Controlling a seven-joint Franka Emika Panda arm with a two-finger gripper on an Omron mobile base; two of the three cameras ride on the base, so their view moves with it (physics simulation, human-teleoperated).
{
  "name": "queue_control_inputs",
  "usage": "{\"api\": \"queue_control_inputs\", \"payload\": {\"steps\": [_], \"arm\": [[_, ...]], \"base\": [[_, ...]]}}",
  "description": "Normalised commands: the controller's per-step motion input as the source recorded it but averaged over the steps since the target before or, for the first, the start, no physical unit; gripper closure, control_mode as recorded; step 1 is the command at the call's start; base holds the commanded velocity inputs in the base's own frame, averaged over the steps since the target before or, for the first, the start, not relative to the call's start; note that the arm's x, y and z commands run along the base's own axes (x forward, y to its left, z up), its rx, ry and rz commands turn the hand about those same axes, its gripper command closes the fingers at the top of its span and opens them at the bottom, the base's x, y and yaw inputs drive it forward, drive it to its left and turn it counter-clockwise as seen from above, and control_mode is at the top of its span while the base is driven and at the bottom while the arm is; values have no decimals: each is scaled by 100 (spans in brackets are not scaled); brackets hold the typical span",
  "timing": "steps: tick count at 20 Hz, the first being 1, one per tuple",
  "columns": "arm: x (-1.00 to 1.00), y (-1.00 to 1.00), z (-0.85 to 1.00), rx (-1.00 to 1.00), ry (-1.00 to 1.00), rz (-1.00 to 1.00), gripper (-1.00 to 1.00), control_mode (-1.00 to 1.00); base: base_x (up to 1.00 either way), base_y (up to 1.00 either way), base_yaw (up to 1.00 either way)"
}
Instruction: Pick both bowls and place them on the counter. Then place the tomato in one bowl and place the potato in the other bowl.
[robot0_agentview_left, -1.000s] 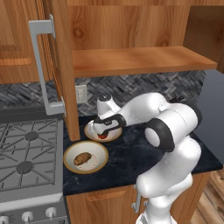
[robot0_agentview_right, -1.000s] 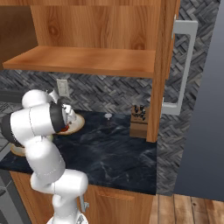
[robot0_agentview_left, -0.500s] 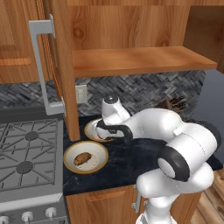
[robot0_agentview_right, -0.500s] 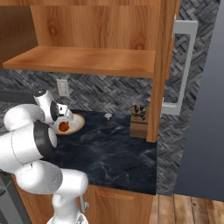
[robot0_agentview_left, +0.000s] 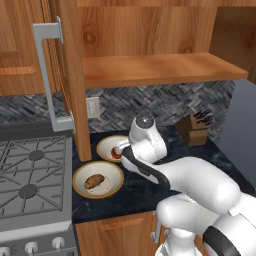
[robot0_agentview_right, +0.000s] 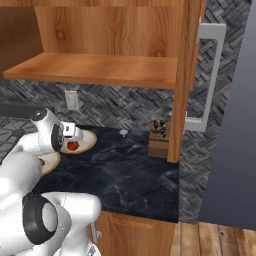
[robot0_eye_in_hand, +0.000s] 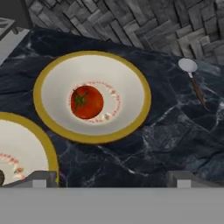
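Two cream bowls with tan rims stand on the black counter. The far bowl holds the red tomato. In the near bowl lies the tan potato; the arm hides most of that bowl in the right base view. My gripper hovers just above and beside the far bowl, open, with nothing between its fingertips.
A small spoon lies right of the far bowl near the backsplash. A knife block stands further right. The grey stove borders the counter on the left; an open cabinet door and a wooden shelf hang above.
The hand has pulled back from the far bowl and the tomato now lies free in it. The arm's elbow has swung down toward the camera.
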Motion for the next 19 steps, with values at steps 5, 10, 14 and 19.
{"api": "queue_control_inputs", "payload": {"steps": [5,10,14,19], "arm": [[-65,-31,36,9,-11,6,-100,-100],[-57,-31,44,9,-3,5,-100,-100],[-50,-20,49,4,0,0,-100,-100],[-36,-8,56,0,16,-6,-100,-100]], "base": [[0,0,0],[0,0,0],[0,0,0],[0,0,0]]}}
